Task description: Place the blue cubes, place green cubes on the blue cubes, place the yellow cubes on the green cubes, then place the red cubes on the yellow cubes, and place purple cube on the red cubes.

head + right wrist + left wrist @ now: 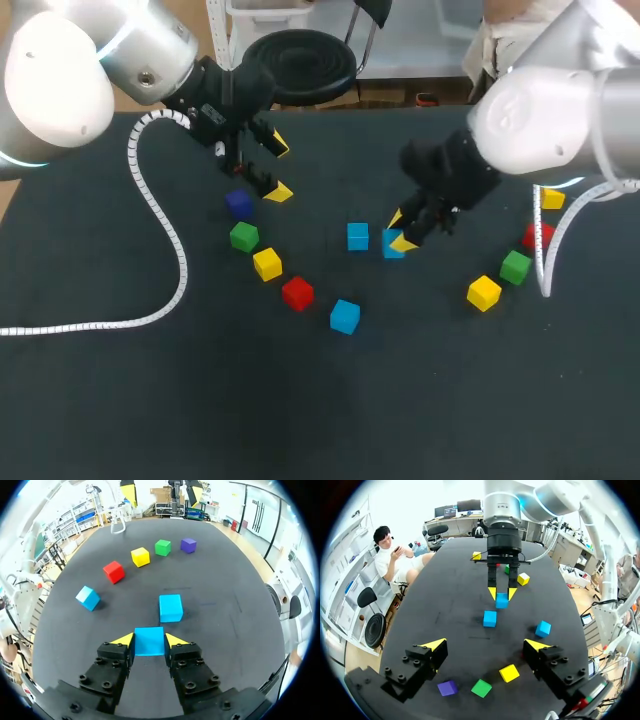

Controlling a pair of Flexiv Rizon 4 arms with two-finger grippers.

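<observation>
Three blue cubes mark the step in hand: laying the base layer. Leftmost, my left gripper (278, 167) hangs with its fingers wide apart above the purple cube (238, 203). From there a green cube (243, 237), yellow cube (267, 264) and red cube (297, 293) run diagonally toward the third blue cube (345, 316). Mid-table sits the second blue cube (358, 236), and just beside it is the held blue cube (149, 644), clamped in my right gripper (150, 640) (low over the table (300, 420)). Next, I judge, it needs setting down by its neighbour without nudging it. Another yellow cube (484, 293) and others crowd the right edge, so the near side offers freer room.
</observation>
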